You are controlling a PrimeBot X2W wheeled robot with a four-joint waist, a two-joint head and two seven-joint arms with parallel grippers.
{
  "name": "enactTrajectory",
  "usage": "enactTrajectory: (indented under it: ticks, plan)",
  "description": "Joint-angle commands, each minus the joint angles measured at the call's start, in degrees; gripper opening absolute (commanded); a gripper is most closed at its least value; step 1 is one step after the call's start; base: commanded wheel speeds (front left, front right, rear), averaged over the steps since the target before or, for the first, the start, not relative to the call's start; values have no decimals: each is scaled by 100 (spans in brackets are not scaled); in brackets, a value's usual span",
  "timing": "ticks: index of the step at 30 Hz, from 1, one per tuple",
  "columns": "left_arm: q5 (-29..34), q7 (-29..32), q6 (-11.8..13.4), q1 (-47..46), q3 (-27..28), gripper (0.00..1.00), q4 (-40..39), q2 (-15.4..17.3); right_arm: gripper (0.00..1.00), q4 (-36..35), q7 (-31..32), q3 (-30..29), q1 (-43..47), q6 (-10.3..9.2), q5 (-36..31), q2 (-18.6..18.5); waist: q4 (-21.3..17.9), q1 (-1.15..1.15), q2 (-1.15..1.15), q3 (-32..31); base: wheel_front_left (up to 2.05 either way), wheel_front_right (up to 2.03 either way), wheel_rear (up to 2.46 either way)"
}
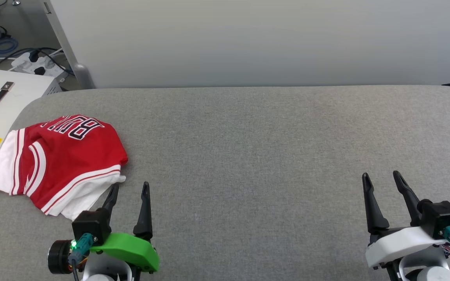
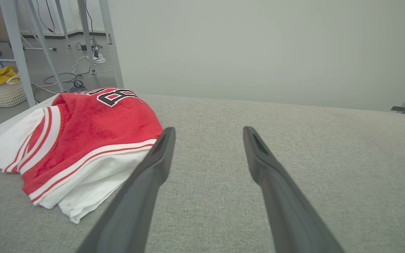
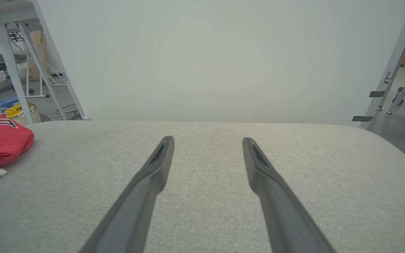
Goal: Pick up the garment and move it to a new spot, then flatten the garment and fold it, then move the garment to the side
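Garment [image 1: 65, 160] lies crumpled at the surface's [image 1: 248, 156] left edge, one white sleeve reaching past it. Left gripper [image 1: 130, 185], fingers apart and empty, hovers just beside its hem. Right gripper [image 1: 381, 174], likewise spread, is well apart. A nudge could drag the cloth overboard.
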Motion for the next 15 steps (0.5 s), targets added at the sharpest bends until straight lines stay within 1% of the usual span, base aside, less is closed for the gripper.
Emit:
enactTrajectory:
  ticks: [1,8,15]
  plan:
    - [-43,-63,-44,12,22,100,-26,-19,100,-26,-69,-8,-70,-3,86,-6,0,0,0,2,0,0,0]
    - [-128,-144,-89,44,19,100,-51,-20,100,-5,-149,8,-55,-3,130,-7,5,0,0,2,0,0,0]
    - [-176,-228,-129,51,-60,100,162,-22,100,76,-232,29,-47,-4,137,-7,28,0,0,3,0,0,0]
